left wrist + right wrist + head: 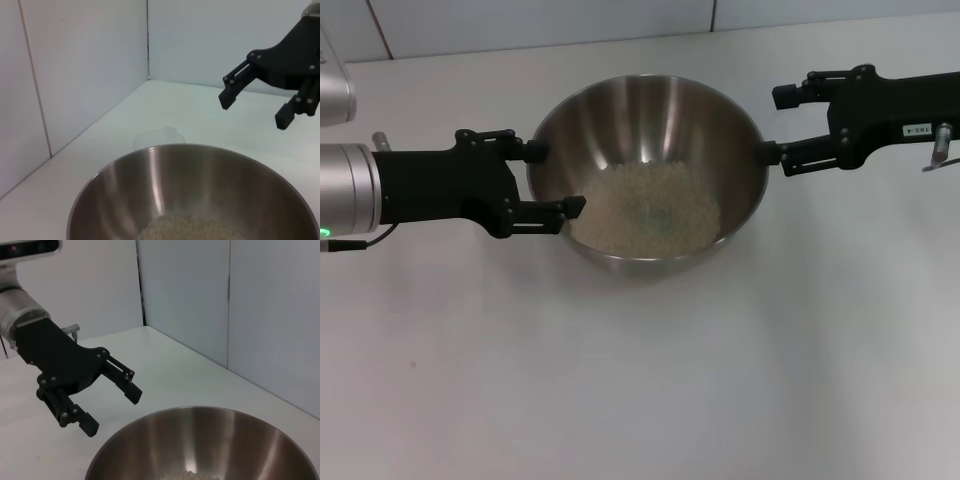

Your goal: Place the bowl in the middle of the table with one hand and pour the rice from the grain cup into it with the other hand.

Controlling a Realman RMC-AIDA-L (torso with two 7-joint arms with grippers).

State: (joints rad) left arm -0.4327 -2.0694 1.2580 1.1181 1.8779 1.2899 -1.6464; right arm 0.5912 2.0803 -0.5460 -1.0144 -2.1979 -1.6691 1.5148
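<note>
The steel bowl (640, 110) stands in the middle of the white table (640, 380) with a heap of rice (645, 205) in its bottom. My left gripper (555, 178) is open at the bowl's left rim, its near finger reaching over the rim. My right gripper (776, 125) is open and empty at the bowl's right rim, one fingertip close to the rim. The left wrist view shows the bowl (150, 185), the rice (190, 227), the right gripper (253, 110) and a faint clear grain cup (160, 137) on the table beyond. The right wrist view shows the bowl (200, 435) and the left gripper (112, 410).
White wall panels (620, 20) rise along the table's back edge, just behind the bowl. White tabletop stretches in front of the bowl toward the near edge.
</note>
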